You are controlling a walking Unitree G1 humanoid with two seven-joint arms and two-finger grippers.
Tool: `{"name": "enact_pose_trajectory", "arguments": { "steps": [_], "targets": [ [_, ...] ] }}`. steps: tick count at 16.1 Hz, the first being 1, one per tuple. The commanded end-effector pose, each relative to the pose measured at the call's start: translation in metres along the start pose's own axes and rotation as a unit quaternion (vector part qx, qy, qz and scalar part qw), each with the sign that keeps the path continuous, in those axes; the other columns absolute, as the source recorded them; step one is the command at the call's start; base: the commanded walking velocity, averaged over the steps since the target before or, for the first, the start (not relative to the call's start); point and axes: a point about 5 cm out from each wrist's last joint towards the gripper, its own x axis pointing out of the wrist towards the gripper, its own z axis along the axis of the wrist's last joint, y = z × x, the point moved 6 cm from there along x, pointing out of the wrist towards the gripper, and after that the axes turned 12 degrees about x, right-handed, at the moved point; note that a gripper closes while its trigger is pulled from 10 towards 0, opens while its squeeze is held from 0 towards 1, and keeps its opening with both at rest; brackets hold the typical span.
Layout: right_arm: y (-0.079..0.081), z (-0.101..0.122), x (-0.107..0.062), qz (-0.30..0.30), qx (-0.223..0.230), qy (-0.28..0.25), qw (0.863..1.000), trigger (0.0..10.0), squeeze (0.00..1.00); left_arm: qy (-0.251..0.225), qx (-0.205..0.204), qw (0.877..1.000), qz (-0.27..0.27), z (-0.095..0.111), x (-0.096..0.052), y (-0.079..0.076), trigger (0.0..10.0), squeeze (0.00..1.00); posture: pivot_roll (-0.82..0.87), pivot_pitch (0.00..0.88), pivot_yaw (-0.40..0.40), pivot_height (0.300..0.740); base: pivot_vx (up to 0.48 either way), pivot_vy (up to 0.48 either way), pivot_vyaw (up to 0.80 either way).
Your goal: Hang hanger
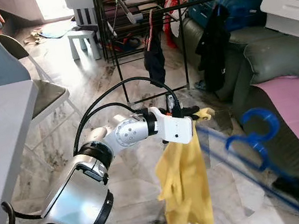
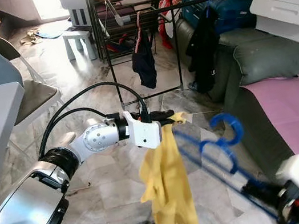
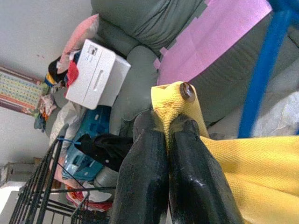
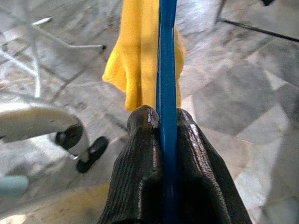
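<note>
The left gripper (image 1: 196, 114) pinches a soft yellow cloth (image 1: 185, 184). The right gripper (image 4: 161, 122) squeezes a blue plastic hanger (image 2: 219, 143) beside it. The tall black wire rack (image 1: 136, 4) is far, so hanging looks not yet done.

No legible text, brand, number or sign appears in any view. The white drawer unit (image 1: 291, 3) at far right carries a small label (image 3: 91, 52) on its face, seen from the left wrist, too small and blurred to read. The patterned panel (image 3: 18, 91) on the wall beside it shows only rows of coloured marks; whether these are letters cannot be told.
</note>
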Motion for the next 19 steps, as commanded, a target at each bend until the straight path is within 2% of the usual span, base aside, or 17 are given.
{"name": "enact_pose_trajectory", "arguments": {
  "steps": [1,2,3,4,5,6,8,9,10,11,12,13,14,15,17,18,19],
  "targets": [
    [0.004,0.000,-0.001,0.025,-0.013,0.019,0.999,10.0,0.00,-0.011,0.018,0.999,0.025,0.004,0.001,0.014,10.0,0.00,-0.06,0.000,-0.025,0.740,0.000,0.000,0.00],
    [0.000,0.000,-0.005,0.021,-0.016,0.025,0.999,10.0,0.00,-0.002,0.028,0.999,0.021,0.001,-0.001,0.014,10.0,0.00,-0.06,0.000,-0.029,0.740,0.000,0.000,0.00],
    [-0.014,0.001,-0.011,-0.005,-0.021,0.033,0.999,10.0,0.00,0.031,0.021,0.999,0.016,-0.012,-0.005,0.016,10.0,0.00,-0.06,0.000,-0.030,0.740,0.000,0.000,0.00],
    [-0.030,-0.003,-0.011,-0.049,-0.035,0.043,0.997,10.0,0.00,0.097,0.012,0.995,0.019,-0.034,-0.011,0.016,10.0,0.00,-0.06,0.000,-0.023,0.740,0.000,0.000,0.00],
    [-0.033,-0.004,-0.010,-0.059,-0.039,0.046,0.996,10.0,0.00,0.115,0.008,0.993,0.022,-0.040,-0.014,0.016,10.0,0.00,-0.06,0.000,-0.020,0.740,0.000,0.000,0.00],
    [-0.034,-0.001,0.004,-0.072,-0.044,0.024,0.996,10.0,0.00,0.163,-0.087,0.981,0.063,-0.058,-0.023,0.015,10.0,0.00,-0.07,0.000,-0.007,0.740,0.000,0.000,0.00],
    [-0.035,0.008,0.031,-0.100,-0.036,-0.025,0.994,10.0,0.00,0.199,-0.283,0.930,0.124,-0.076,-0.031,-0.004,10.0,0.00,-0.06,0.000,0.002,0.740,0.000,0.000,0.00],
    [-0.038,0.013,0.047,-0.124,-0.015,-0.055,0.991,10.0,0.00,0.203,-0.390,0.883,0.165,-0.081,-0.034,-0.015,10.0,0.00,-0.06,0.000,-0.001,0.740,0.000,0.000,0.00],
    [-0.037,0.024,0.071,-0.148,0.014,-0.104,0.983,10.0,0.00,0.214,-0.496,0.812,0.222,-0.089,-0.040,-0.032,10.0,0.00,-0.05,0.000,-0.006,0.740,0.000,0.000,0.00],
    [-0.038,0.027,0.080,-0.165,0.027,-0.120,0.978,10.0,0.00,0.222,-0.529,0.781,0.246,-0.092,-0.044,-0.040,10.0,0.00,-0.04,0.000,-0.010,0.740,0.000,0.000,0.00],
    [-0.039,0.028,0.093,-0.190,0.041,-0.133,0.972,10.0,0.00,0.230,-0.566,0.741,0.278,-0.096,-0.049,-0.051,10.0,0.00,-0.03,0.000,-0.020,0.740,0.000,0.000,0.00],
    [-0.038,0.026,0.104,-0.208,0.051,-0.139,0.967,10.0,0.00,0.233,-0.590,0.714,0.296,-0.098,-0.054,-0.059,10.0,0.00,-0.03,0.000,-0.029,0.740,0.000,0.000,0.00],
    [-0.037,0.023,0.111,-0.219,0.057,-0.138,0.964,10.0,0.00,0.236,-0.599,0.703,0.302,-0.099,-0.057,-0.063,10.0,0.00,-0.02,0.000,-0.040,0.740,0.000,0.000,0.00],
    [-0.037,0.018,0.120,-0.238,0.066,-0.132,0.960,10.0,0.00,0.224,-0.611,0.703,0.285,-0.096,-0.056,-0.069,10.0,0.00,-0.01,0.000,-0.049,0.740,0.000,0.000,0.00],
    [-0.042,0.013,0.127,-0.264,0.084,-0.131,0.952,10.0,0.00,0.215,-0.623,0.705,0.260,-0.094,-0.057,-0.075,10.0,0.00,0.01,0.000,-0.055,0.740,0.000,0.000,0.00],
    [-0.048,0.013,0.132,-0.299,0.098,-0.146,0.938,10.0,0.00,0.219,-0.638,0.695,0.249,-0.093,-0.061,-0.086,10.0,0.00,0.02,0.000,-0.036,0.740,0.000,0.000,0.00],
    [-0.051,0.014,0.134,-0.314,0.108,-0.155,0.930,10.0,0.00,0.234,-0.653,0.676,0.248,-0.094,-0.065,-0.097,10.0,0.00,0.02,0.000,-0.030,0.740,0.000,0.000,0.00]
  ]
}}
